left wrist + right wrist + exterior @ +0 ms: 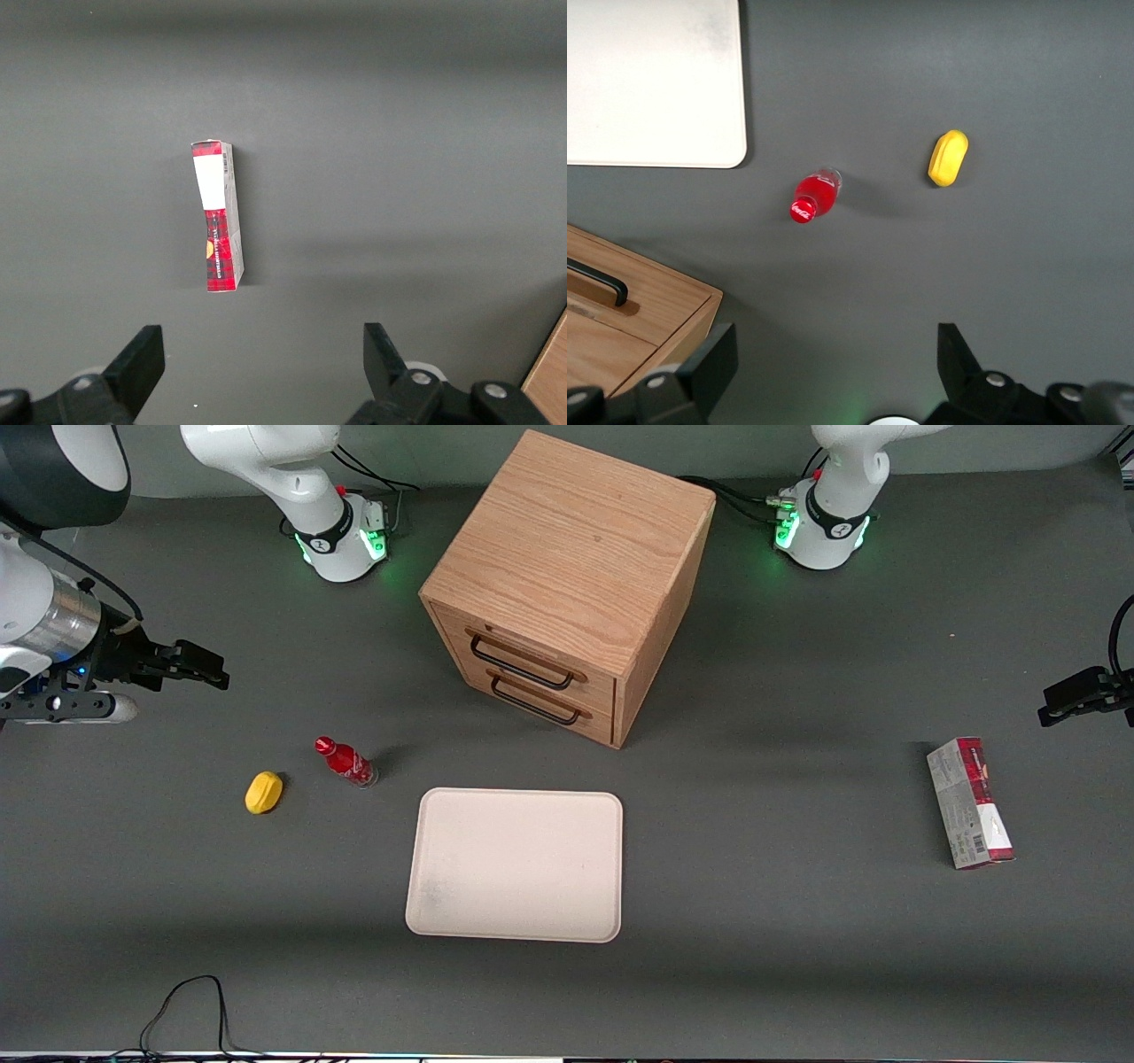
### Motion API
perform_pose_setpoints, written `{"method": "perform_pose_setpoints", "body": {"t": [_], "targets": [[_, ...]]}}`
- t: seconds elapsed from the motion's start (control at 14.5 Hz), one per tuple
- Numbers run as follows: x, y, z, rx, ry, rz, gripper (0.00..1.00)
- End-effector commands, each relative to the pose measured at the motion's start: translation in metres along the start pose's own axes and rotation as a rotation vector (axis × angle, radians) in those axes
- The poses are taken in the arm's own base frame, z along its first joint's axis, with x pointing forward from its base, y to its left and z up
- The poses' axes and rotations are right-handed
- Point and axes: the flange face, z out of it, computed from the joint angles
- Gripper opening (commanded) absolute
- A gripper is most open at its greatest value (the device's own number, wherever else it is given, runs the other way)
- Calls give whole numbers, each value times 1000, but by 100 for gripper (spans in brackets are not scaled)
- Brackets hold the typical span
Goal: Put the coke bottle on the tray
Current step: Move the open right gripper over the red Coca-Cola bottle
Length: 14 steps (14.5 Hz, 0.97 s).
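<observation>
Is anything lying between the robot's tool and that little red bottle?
No. In the front view, only bare table separates the open tool from the bottle.

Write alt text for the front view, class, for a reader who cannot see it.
A small red coke bottle stands on a dark grey table beside a yellow lump, close to an empty cream-pink tray. The right arm's end effector hovers above the table at the working arm's end. A wooden two-drawer cabinet sits farther back.

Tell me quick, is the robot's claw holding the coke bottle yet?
Gripper: open and empty, up in the air above the table, apart from the coke bottle, which stands on the table beside the tray.
</observation>
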Motion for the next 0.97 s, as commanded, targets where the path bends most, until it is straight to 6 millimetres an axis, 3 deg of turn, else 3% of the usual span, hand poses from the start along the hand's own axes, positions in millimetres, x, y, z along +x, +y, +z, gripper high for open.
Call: {"method": "perform_pose_setpoints", "body": {"t": [0.0,0.69,0.9], "targets": [[-3,-2,-2,-11,-5,8,100],[-10,-3,-4,-25,-30,3,100],[4,-17,-3,-24,-26,46,100]]}}
